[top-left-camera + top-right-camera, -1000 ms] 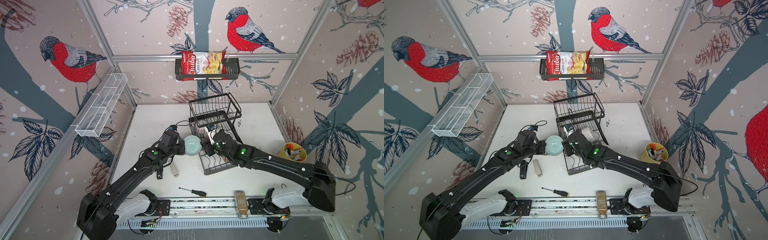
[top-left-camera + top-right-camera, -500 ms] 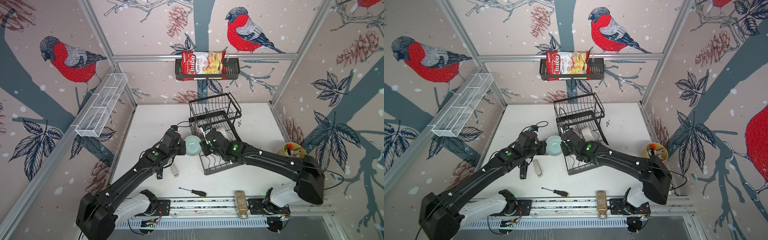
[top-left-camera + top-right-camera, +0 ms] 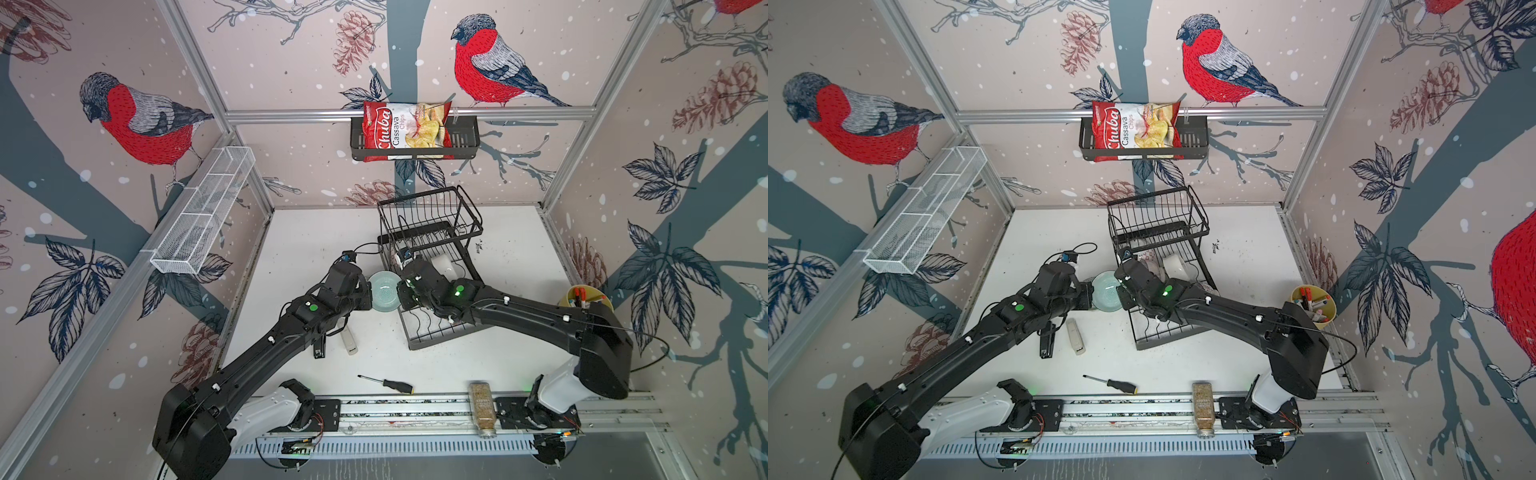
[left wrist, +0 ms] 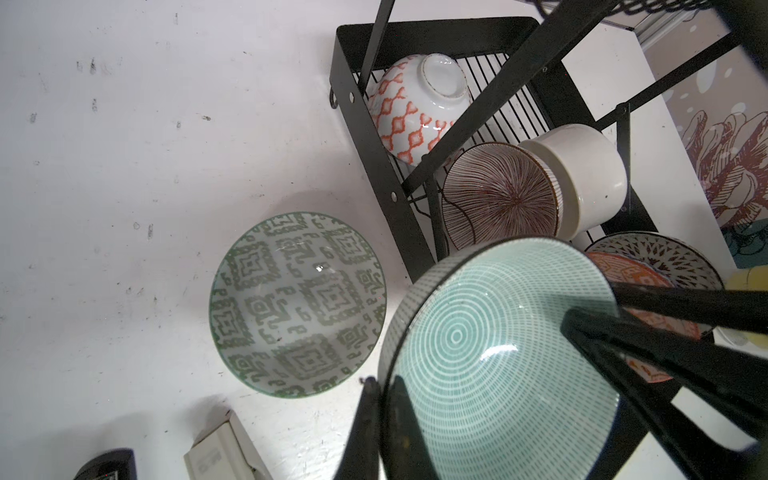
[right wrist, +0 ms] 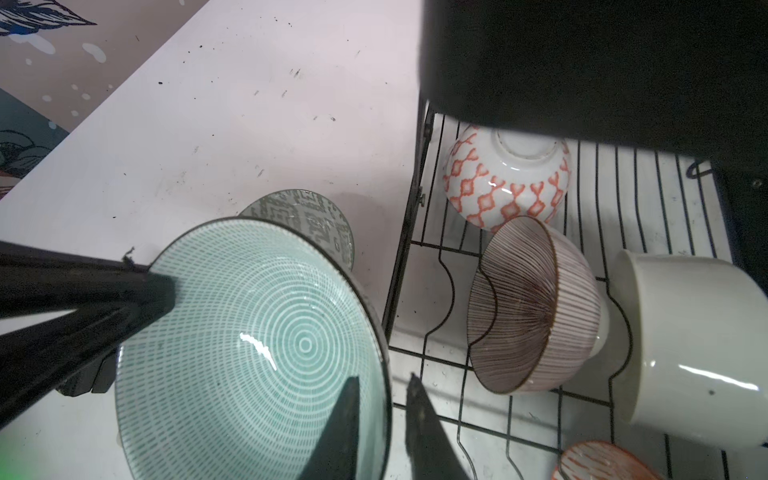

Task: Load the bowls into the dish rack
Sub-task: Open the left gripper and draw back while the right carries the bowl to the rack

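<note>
bright even light, soft shadows, glare on the teal bowl (image 4: 498, 365), warped edges.

Chips bag (image 3: 405, 131) is seated in the black wall basket (image 3: 467, 141). Screwdriver (image 3: 386, 383) is laid on the table (image 3: 316, 232), near the jar (image 3: 482, 409) laid across the front rail (image 3: 415, 409).

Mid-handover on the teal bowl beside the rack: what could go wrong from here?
1. The teal bowl is gripped only at its rim. The left gripper pinches one edge. The right gripper straddles the opposite edge with a gap showing. If the left lets go early, the bowl could drop onto the green-patterned bowl on the table near it.
2. The dish rack lower tier looks crowded, so sliding the bowl in could knock the striped bowl or white bowl.
</note>
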Controlling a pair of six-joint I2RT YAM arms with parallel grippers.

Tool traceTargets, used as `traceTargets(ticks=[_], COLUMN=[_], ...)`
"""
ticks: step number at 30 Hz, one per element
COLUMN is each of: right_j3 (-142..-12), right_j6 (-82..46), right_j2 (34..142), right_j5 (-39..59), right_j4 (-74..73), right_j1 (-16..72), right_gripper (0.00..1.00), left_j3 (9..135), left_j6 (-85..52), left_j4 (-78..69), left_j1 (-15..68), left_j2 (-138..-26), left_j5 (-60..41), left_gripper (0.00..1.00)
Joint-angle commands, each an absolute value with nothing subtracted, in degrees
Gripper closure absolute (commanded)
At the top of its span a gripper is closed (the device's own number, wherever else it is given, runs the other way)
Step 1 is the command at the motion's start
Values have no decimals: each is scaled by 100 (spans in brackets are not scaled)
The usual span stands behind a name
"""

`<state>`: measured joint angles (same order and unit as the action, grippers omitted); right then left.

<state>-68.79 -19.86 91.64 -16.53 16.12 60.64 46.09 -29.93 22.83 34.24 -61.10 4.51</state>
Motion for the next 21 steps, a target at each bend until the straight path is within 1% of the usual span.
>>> traceTargets(ticks=[1,6,10,11,13,15,16,18,21], right_j3=[-6976,-6987,-6992,-7003,-7035,-7071,-7087,-7087,-7060], right_j6=[-2076,-2097,-2098,-2100,-2078,-2067,-2058,-2026,-1964], right_j2=[9231,9246,9258,9264,9294,9327,9341,9337,9301], right_j5=[-1828,-1939,-2118,-2209,-2418,-2770,-2921,-3279,-3903], right_j4=[1532,1538,1588,1614,1689,1797,1839,1927,2073], right_j1=[6064,6071,6113,6141,6228,6348,6396,6524,6730], right_gripper=[87,100,100,100,100,100,100,100,100], left_j3=[4589,4553,4490,4475,4421,4356,4330,4265,4137], left_j6=[-2967,-2972,-2980,-2986,-3008,-3032,-3034,-3047,-3036], left_j4=[1924,1848,1740,1699,1629,1542,1512,1452,1353], left_j1=[3428,3428,3423,3427,3425,3424,3427,3423,3421], left_j2=[-6098,-6104,-6141,-6144,-6147,-6097,-6067,-5959,-5733], left_j5=[426,420,397,374,322,299,291,333,438], left_gripper=[100,100,100,96,82,60,53,35,20])
